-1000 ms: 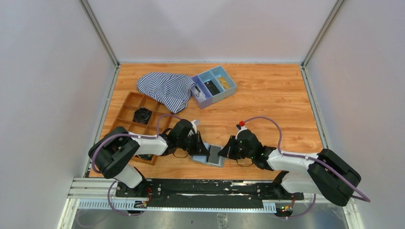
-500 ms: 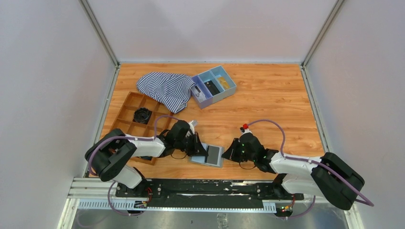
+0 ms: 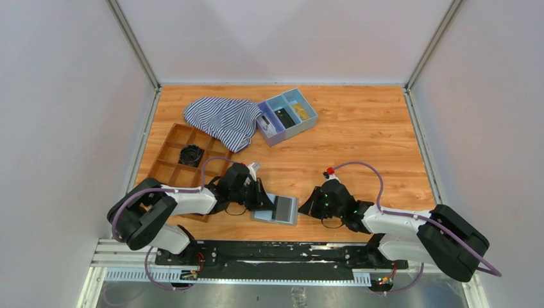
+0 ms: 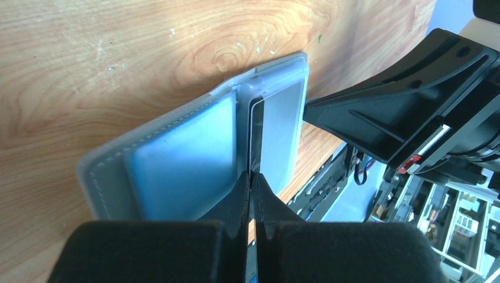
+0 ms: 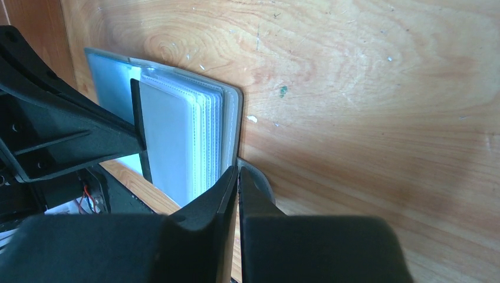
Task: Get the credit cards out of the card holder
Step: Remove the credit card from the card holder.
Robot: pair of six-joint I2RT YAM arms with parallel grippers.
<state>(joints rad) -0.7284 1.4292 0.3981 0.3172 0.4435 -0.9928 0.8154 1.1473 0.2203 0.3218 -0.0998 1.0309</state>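
The card holder (image 3: 277,210) is laid open on the wooden table (image 3: 359,147), close to its near edge and just beyond the black rail (image 3: 256,251) on which the arms are mounted. Its left half is seen as pale blue-grey, and on its right half a stack of clear sleeves (image 5: 206,135) is fanned out. A thin, dark-edged credit card (image 4: 253,130) is partly drawn out of its sleeve toward the left. Its left edge is pinched between the closed fingers of the left gripper (image 4: 252,180). The right gripper (image 5: 237,175) is closed on the grey right-hand cover edge of the holder. The holder is thus hemmed in tightly on both sides, and little room is left toward the rail.

To the left, a brown compartment tray (image 3: 168,151) is set beside the left arm, and a black round object (image 3: 190,154) is held in one of its cells. Beyond the holder a band of bare wood is crossed before a striped cloth (image 3: 221,119) is reached. The cloth is draped over the far corner of the brown tray and lies against the left end of a blue three-compartment tray (image 3: 294,131). The right part of the table is shown as bare wood out to the white walls (image 3: 64,128).

Nothing on the card, sleeves or cover can be read as lettering. The items in the blue tray are too small for any print to be made out.
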